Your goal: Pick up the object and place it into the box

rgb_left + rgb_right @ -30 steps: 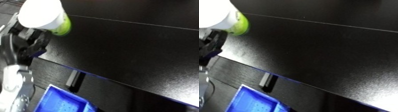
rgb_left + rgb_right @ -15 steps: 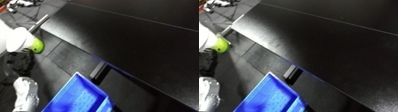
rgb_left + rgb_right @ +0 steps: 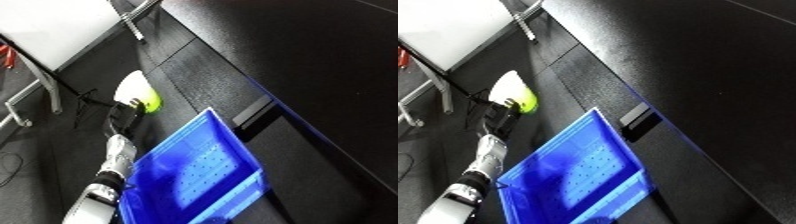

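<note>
The black fingers of the left hand were curled round the white, cone-shaped object with a yellow-green base, held off the near edge of the black counter. A second earlier it had hung over the counter's top; now it had swung clear, to the left of the blue plastic bin on the floor below. Carrying looked unfinished, with release over the bin remaining.
</note>
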You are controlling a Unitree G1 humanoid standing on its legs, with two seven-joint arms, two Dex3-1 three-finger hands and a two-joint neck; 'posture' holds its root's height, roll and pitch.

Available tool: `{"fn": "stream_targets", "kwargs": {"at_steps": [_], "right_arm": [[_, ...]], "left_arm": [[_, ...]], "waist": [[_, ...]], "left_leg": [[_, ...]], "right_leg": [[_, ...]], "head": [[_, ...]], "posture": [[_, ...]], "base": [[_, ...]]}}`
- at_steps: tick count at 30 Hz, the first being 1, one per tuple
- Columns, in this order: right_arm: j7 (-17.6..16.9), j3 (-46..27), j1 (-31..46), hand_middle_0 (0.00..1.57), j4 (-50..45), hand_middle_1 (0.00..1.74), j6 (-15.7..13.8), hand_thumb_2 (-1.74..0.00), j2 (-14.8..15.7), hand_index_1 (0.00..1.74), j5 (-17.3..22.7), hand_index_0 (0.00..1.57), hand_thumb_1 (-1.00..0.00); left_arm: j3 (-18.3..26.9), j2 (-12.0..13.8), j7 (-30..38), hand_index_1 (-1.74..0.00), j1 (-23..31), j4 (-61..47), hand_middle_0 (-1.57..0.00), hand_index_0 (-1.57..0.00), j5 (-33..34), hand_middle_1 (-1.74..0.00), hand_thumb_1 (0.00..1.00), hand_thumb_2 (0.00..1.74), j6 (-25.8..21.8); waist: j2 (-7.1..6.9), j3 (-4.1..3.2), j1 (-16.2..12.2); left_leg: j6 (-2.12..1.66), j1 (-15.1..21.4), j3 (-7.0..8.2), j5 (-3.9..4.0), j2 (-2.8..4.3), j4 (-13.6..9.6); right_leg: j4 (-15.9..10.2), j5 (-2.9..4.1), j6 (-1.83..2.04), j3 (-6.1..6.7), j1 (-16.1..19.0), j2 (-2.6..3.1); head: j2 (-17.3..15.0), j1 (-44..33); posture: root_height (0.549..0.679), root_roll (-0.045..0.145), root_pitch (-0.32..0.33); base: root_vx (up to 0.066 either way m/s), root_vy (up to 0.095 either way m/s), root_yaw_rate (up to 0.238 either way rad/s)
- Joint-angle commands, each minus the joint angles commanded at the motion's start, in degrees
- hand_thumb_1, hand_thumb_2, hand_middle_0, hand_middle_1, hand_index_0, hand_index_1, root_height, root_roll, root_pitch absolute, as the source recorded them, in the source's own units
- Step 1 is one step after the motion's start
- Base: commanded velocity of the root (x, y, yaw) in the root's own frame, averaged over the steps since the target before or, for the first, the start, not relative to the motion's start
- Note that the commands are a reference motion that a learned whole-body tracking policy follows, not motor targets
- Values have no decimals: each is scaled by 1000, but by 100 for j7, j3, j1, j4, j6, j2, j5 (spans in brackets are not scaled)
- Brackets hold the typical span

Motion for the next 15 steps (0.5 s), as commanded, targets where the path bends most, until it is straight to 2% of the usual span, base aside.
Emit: {"fn": "stream_targets", "kwargs": {"at_steps": [7, 15], "right_arm": [[120, 49, -78, 0, 105, 0, 3, 0, 30, 0, -84, 0, 0], [176, 127, -129, 0, 163, 0, 1, 0, -26, 0, -106, 0, 0]], "left_arm": [[-262, -221, -438, -783, -72, 791, -706, -706, 57, -783, 450, 783, 843], [-415, -183, -787, -87, -135, 1568, -79, -79, 287, -87, 50, 87, 1185]], "waist": [[-107, 53, -51], [-159, 74, -137]], "left_leg": [[-6, 9, -2, 65, 58, -151], [-5, 24, 29, 87, 88, -211]], "right_leg": [[-120, 34, 11, -23, 35, 63], [-217, 57, -17, -5, 58, 127]], "head": [[96, -22], [162, -13]], "posture": [[606, 66, -64], [608, 64, -60]], "base": [[-9, -3, -13], [-4, 10, -48]]}}
